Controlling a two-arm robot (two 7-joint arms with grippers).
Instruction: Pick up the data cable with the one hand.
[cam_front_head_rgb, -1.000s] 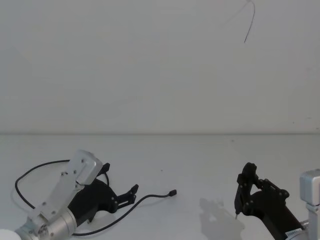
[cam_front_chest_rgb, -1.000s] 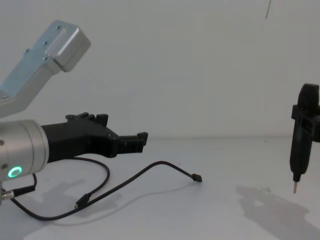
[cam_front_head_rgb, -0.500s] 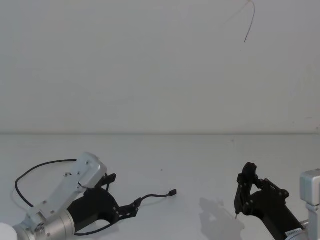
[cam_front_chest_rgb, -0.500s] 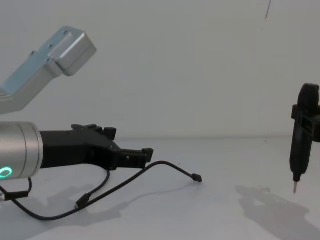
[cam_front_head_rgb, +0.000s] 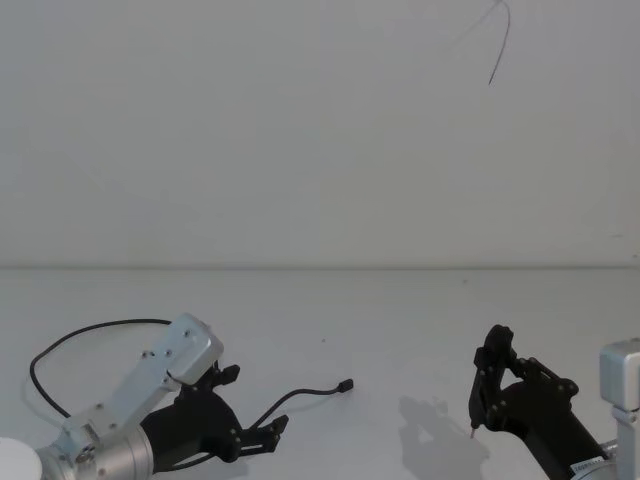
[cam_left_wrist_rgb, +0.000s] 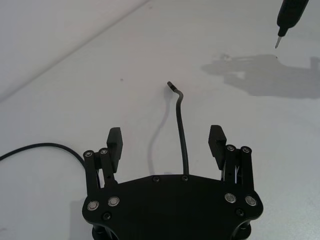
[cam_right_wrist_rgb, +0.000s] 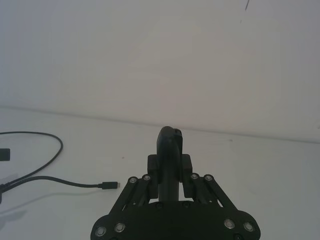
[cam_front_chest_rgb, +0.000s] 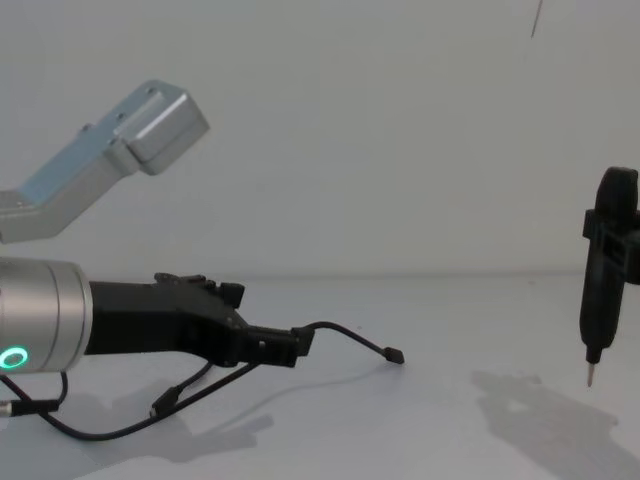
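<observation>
The data cable (cam_front_head_rgb: 300, 394) is a thin black cord lying on the white table, one plug (cam_front_head_rgb: 345, 384) pointing right and a wide loop (cam_front_head_rgb: 60, 345) at the left. My left gripper (cam_front_head_rgb: 255, 402), the one hand with the green ring (cam_front_chest_rgb: 12, 358), hangs low over it, open. In the left wrist view the cable (cam_left_wrist_rgb: 181, 135) runs between the spread fingers (cam_left_wrist_rgb: 115, 142), ungripped. In the chest view the gripper (cam_front_chest_rgb: 265, 322) covers the cable's middle; the cord (cam_front_chest_rgb: 350, 335) leads right to the plug (cam_front_chest_rgb: 396, 355). My right gripper (cam_front_head_rgb: 497, 375) stays parked at the right, shut on a black pin-tipped tool (cam_front_chest_rgb: 590, 378).
The white table (cam_front_head_rgb: 400, 330) stretches back to a plain white wall. A thin dark line (cam_front_head_rgb: 500, 45) marks the wall at the top right. A white round object (cam_front_head_rgb: 15, 462) shows at the lower left corner. The cable's second plug (cam_front_chest_rgb: 160, 408) lies near the front left.
My left gripper has dropped toward the table and slid forward and right along the cable, which now runs between its open fingers. The right arm has not moved.
</observation>
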